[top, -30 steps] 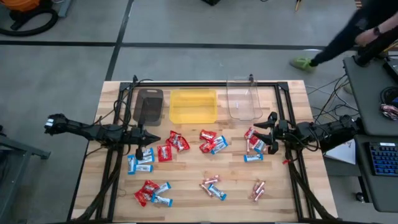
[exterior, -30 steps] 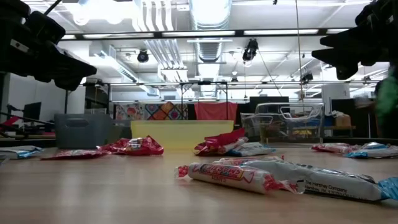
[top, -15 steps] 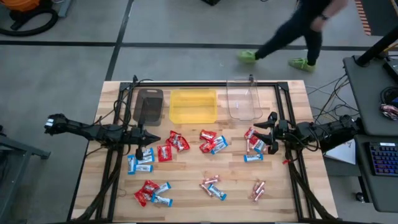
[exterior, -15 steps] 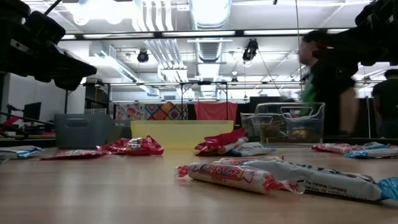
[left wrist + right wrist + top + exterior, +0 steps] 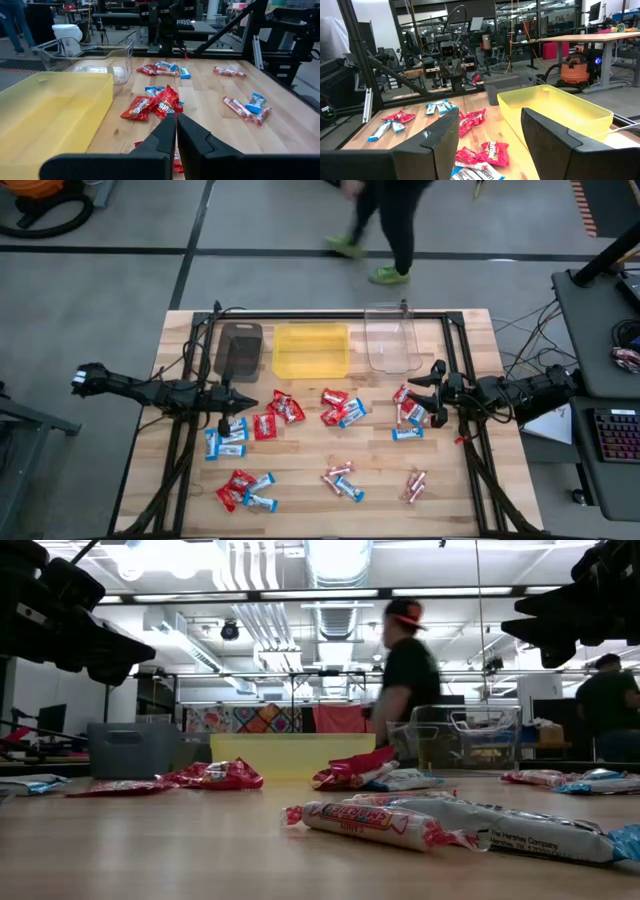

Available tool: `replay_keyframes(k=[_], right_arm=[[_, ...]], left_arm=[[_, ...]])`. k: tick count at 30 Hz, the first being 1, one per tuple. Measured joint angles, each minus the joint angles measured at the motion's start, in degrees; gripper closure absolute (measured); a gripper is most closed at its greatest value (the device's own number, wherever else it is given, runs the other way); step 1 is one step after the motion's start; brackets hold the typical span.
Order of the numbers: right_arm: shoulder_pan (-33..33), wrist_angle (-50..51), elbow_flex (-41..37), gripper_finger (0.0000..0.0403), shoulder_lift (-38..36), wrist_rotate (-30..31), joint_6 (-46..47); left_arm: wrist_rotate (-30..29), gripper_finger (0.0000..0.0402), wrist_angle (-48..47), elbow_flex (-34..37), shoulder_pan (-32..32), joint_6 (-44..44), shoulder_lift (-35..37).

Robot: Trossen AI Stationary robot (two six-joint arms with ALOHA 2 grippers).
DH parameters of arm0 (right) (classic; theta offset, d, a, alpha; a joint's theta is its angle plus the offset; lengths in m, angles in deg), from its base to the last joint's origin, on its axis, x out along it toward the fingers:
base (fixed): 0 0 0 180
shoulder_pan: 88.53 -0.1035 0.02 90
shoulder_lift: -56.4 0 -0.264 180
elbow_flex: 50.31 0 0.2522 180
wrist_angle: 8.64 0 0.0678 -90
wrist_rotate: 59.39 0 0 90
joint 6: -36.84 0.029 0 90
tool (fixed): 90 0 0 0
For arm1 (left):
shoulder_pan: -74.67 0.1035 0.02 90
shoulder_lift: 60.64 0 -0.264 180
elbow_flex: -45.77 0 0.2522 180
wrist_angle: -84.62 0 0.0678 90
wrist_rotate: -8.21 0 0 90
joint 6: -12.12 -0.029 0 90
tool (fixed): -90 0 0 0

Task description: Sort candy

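The wooden table point(image 5: 300, 480) is filling the centre of the high view, with three bins lining its upper edge: a brown bin point(image 5: 238, 349) at upper left, a yellow bin point(image 5: 311, 349) in the middle, and a clear bin point(image 5: 392, 340) at upper right. All three are lying apart from the candy.

The candy point(image 5: 340, 409) is lying scattered over the lower part of the table, in loose groups:
- red packets and blue-and-white bars left of centre, below the brown bin;
- a mixed red and blue group at the middle, below the yellow bin;
- a red and blue group at the right, below the clear bin;
- a red and blue cluster at lower left;
- pink sticks point(image 5: 340, 477) at lower centre and lower right.

The left gripper point(image 5: 234, 412) is hanging at the left of the table, just beside the left-of-centre candy. Its fingers point(image 5: 165, 136) are pressing together, holding nothing.

The right gripper point(image 5: 436, 395) is hanging at the right of the table, beside the right-hand candy group. Its fingers point(image 5: 440, 137) are standing partly open, holding nothing.

A person point(image 5: 385, 220) is walking on the floor beyond the table's upper edge. In the low view, the same person point(image 5: 408, 675) is showing behind the clear bin's left end.
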Motion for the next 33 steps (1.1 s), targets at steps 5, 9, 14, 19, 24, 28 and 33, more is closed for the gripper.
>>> replay_keyframes(k=[5,9,14,19,24,28,33], right_arm=[[0.00,-0.02,0.00,0.0200,-0.02,0.01,-0.01],[0.00,-0.11,0.00,0.0200,0.00,0.17,-4.98],[0.02,-1.43,0.01,0.0200,0.06,-0.98,-1.59],[0.12,-7.74,0.04,0.0200,0.38,0.60,0.99],[0.13,-7.72,2.95,0.0200,1.64,4.21,3.46],[0.12,1.94,7.44,0.0200,4.10,9.38,9.48],[0.13,15.22,13.13,0.0200,8.44,14.09,20.71]], left_arm=[[0.02,0.0402,8.75,0.04,0.00,-6.06,-0.35],[0.00,0.0402,22.46,0.04,0.01,10.46,-0.29],[0.00,0.0402,35.91,0.04,-0.02,17.54,-0.25],[-0.33,0.0402,41.18,0.02,-0.02,8.33,-0.59],[-2.12,0.0402,42.21,0.02,-0.02,3.51,-1.30],[-1.94,0.0402,43.48,0.02,-0.02,3.38,-3.03],[-2.62,0.0402,40.20,-2.97,-0.02,7.94,-9.05]])
